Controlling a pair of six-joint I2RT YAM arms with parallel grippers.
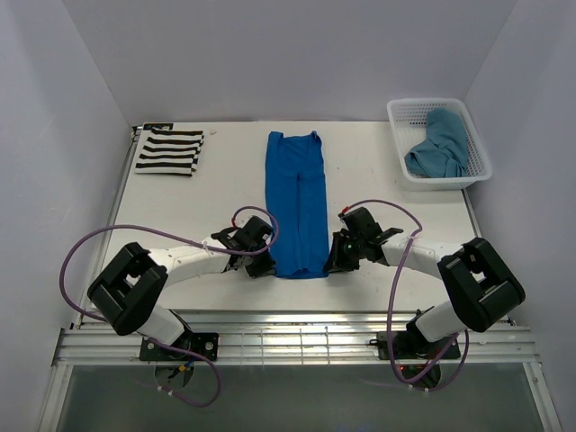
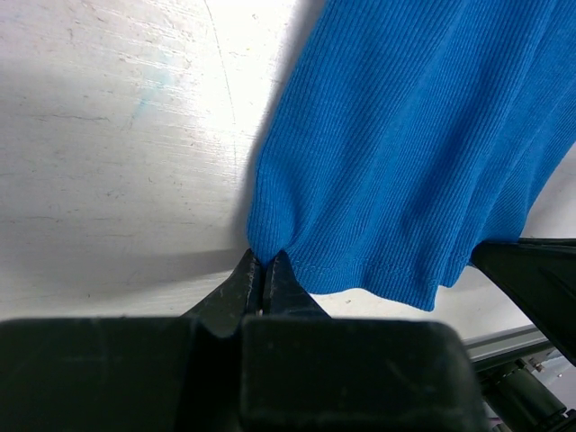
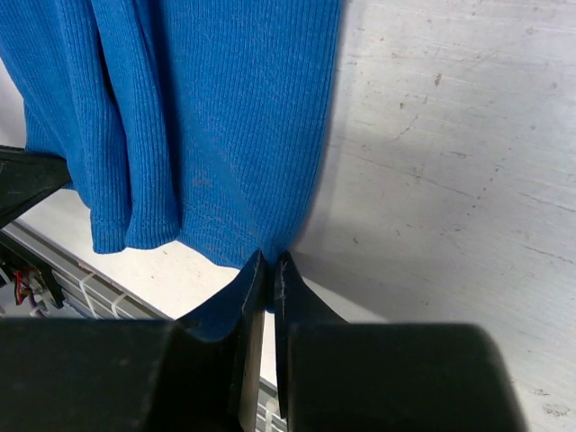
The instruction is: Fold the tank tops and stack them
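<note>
A royal blue tank top (image 1: 297, 202) lies as a long narrow strip down the middle of the table. My left gripper (image 1: 267, 264) is shut on its near left hem corner (image 2: 266, 245). My right gripper (image 1: 329, 263) is shut on the near right hem corner (image 3: 270, 252). The blue cloth (image 2: 414, 135) fills the upper part of both wrist views (image 3: 207, 117). A striped black-and-white tank top (image 1: 169, 149) lies folded at the far left. A teal-blue tank top (image 1: 441, 144) sits crumpled in the basket.
The white mesh basket (image 1: 400, 121) stands at the far right corner. The table's near edge and metal rail (image 1: 288, 342) run just on the near side of both grippers. Purple cables (image 1: 135, 232) loop over each arm.
</note>
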